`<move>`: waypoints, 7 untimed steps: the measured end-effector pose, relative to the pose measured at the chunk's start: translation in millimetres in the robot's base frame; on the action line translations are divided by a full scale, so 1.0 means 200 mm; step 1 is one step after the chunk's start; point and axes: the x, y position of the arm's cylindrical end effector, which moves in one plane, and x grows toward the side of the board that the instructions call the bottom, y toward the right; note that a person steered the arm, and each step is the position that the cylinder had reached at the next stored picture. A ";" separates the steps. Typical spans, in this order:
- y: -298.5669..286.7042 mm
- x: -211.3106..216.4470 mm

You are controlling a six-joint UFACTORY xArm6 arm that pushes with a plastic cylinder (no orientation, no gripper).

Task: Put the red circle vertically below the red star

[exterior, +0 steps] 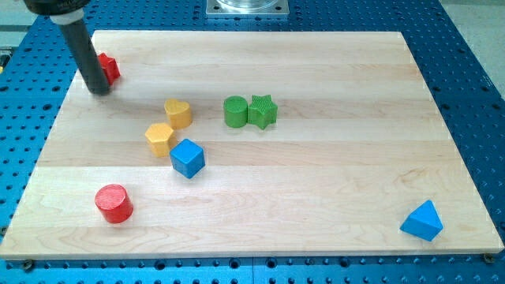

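2 red blocks are sitting apart: my tip [100, 88] (no gripper, holding nothing) is touching the red star [109, 68], risking nudging it away from the red circle [114, 203].

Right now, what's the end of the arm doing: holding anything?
No gripper: my tip holds nothing. It sits at the view's top left, right beside the red star, far above the red circle.

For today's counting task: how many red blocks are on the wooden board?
2: a red cylinder block near the view's bottom left, and a red block at top left, partly hidden behind my tip.
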 end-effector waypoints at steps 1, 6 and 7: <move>0.12 -0.35; 1.61 0.71; 1.32 1.01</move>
